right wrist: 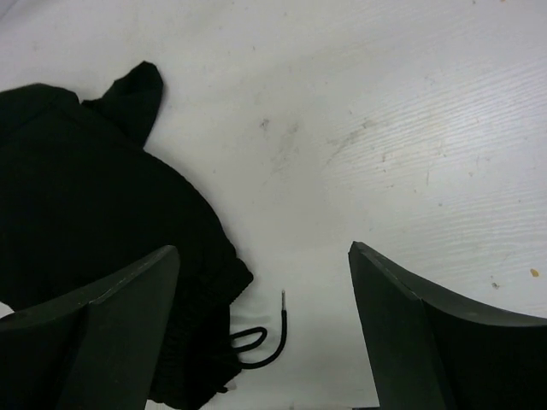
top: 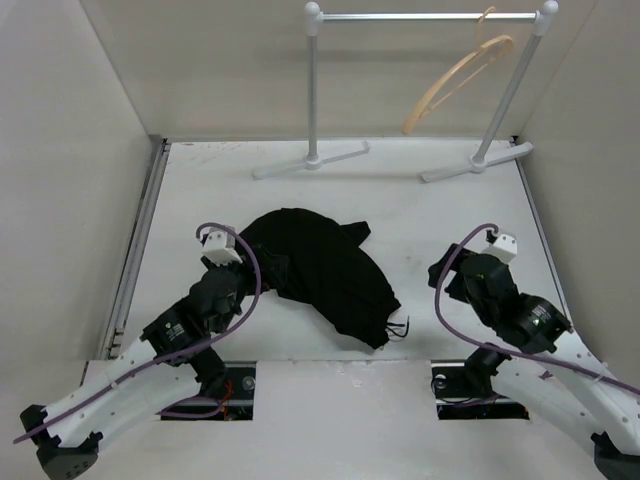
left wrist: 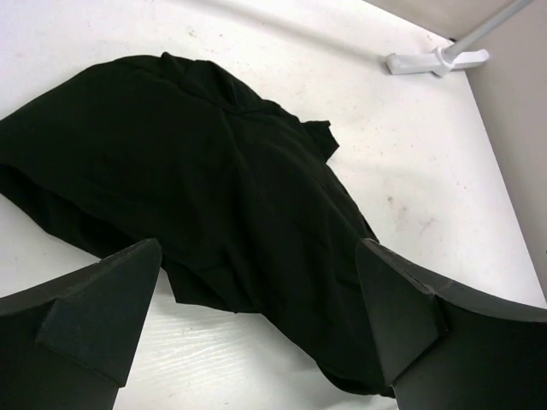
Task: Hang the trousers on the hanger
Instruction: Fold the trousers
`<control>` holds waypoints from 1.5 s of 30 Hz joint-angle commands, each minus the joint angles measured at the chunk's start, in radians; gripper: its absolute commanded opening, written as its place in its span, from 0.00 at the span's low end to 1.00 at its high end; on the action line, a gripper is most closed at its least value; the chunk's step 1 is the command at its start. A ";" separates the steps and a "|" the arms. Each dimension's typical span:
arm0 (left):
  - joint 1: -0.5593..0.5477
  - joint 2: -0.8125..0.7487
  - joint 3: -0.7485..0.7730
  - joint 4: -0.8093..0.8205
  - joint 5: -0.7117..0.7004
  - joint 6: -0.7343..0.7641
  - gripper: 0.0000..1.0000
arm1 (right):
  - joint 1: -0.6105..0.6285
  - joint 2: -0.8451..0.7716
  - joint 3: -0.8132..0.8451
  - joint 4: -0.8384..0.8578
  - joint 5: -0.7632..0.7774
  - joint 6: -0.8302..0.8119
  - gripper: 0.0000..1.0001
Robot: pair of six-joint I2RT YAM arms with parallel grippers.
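Status check: the trousers (top: pixel 318 272) are crumpled in a black heap on the table (top: pixel 440 215), roughly centre of the top view, nowhere near the hanger (top: pixel 455 82). That one hangs tilted on the white rail (top: pixel 420 16) in the upper right of the frame, with nothing on it, so we'd say the job hasn't really started.

Left gripper (left wrist: pixel 258 256) is spread wide with nothing in it, hovering at the left edge of the heap; its wrist view is mostly black cloth. Right gripper (right wrist: pixel 263 254) is also wide apart and holding nothing, sitting lower right of the heap over bare table, with the drawstring (right wrist: pixel 267 340) curling out at the bottom of its view.

Handling-wise, we reckon this fabric is light, floppy and a bit bunched, so it'll sag and slide wherever it isn't pinched. One grab in the middle would just lift a blob. The drawstring suggests the waistband is at the lower right end, so we'd pinch a thick fold there, not the string itself, and have the left arm take the cloth further up the legs.
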State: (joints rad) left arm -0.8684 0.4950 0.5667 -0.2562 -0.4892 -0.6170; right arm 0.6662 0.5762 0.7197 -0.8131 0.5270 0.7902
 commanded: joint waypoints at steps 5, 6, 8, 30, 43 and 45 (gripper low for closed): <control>0.029 0.033 0.001 0.053 0.012 -0.043 1.00 | 0.077 -0.114 -0.017 0.038 -0.059 -0.003 0.61; 0.036 0.030 -0.011 0.081 0.005 -0.046 1.00 | 0.086 -0.139 -0.020 0.037 -0.073 -0.003 0.47; 0.047 0.008 -0.027 0.115 -0.020 -0.091 1.00 | 0.097 -0.173 -0.034 0.045 -0.100 -0.003 0.20; 0.306 0.062 -0.073 -0.075 -0.120 -0.236 0.47 | 0.396 0.436 -0.189 0.540 -0.225 0.173 0.81; 0.593 0.129 -0.162 0.051 0.175 -0.265 0.78 | 0.422 0.469 0.088 0.569 -0.115 0.037 0.01; 0.611 0.102 -0.165 0.046 0.179 -0.276 0.80 | 0.413 0.461 0.342 0.494 -0.055 -0.107 0.00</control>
State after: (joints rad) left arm -0.2810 0.6304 0.4072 -0.2672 -0.3645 -0.8696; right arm 1.0843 1.1046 0.7425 -0.3805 0.3443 0.8757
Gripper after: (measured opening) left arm 0.795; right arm 0.076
